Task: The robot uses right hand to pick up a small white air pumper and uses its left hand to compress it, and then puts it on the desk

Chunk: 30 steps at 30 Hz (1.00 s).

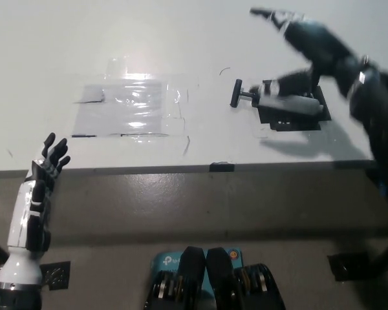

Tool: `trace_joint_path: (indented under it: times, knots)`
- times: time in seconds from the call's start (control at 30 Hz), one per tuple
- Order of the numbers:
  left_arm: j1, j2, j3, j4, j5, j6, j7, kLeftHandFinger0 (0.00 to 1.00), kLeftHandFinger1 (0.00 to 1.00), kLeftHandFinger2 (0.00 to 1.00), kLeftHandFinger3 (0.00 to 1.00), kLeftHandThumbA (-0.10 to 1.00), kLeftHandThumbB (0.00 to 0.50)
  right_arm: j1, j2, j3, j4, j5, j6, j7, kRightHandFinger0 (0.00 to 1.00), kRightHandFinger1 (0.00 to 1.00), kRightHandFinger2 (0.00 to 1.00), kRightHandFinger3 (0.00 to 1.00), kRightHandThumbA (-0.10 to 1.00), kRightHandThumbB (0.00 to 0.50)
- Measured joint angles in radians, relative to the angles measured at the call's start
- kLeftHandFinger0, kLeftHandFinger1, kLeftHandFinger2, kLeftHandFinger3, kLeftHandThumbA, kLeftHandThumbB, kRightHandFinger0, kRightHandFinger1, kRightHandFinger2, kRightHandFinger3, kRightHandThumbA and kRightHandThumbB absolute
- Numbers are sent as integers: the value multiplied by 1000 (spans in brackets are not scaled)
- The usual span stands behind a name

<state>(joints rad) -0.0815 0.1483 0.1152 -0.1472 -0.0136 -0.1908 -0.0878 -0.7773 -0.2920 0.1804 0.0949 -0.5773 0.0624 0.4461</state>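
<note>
White desk (64, 51) fills the upper half of the view, a clear plastic sheet (129, 108) taped near its middle. On its right side lies the small white air pumper (278, 103), long axis across the picture, black T-handle toward the sheet. Above it, blurred, the right hand (307, 39) seems released; the left hand (42, 174) rests spread beside the desk's front edge.

The black right arm reached in from the right edge, its black right hand (297, 29) raised at the upper right with fingers (265, 13) stretched out and apart, gripping nothing; motion blur smeared its outline. The white left hand (44, 169) rested at the lower left, forearm upright, its dark fingers (50, 140) spread and pointing up, holding nothing.
</note>
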Motion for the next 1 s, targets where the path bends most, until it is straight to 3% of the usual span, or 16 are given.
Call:
trace_joint_path:
  times: [0.17,0.27,0.37,0.63,0.83,1.0]
  knots:
    - [-1,-1,-13,17,-1,1,-1,1000,1000,1000,1000,1000,263,210,95,-48,-179,32,-17,-43,1000,1000,1000,1000,1000,285]
    - [-5,-2,-22,25,-2,1,-1,1000,1000,1000,1000,1000,264,355,168,-93,-269,69,-56,-89,1000,1000,1000,1000,1000,209]
    - [-14,-2,-37,37,-2,1,-1,1000,1000,1000,1000,1000,274,465,231,-137,-295,108,-103,-140,1000,1000,1000,1000,1000,177]
    - [-20,-1,-78,71,-6,-4,-7,1000,1000,1000,1000,1000,296,590,323,-238,-169,194,-235,-252,1000,1000,1000,1000,1000,173]
    - [-13,4,-94,147,-8,-21,-22,1000,1000,1000,1000,1000,289,597,342,-274,-23,244,-323,-330,1000,1000,1000,1000,1000,200]
    - [6,8,-99,188,-4,-45,-22,1000,1000,1000,1000,1000,281,625,347,-275,1,295,-373,-362,1000,1000,1000,1000,1000,187]
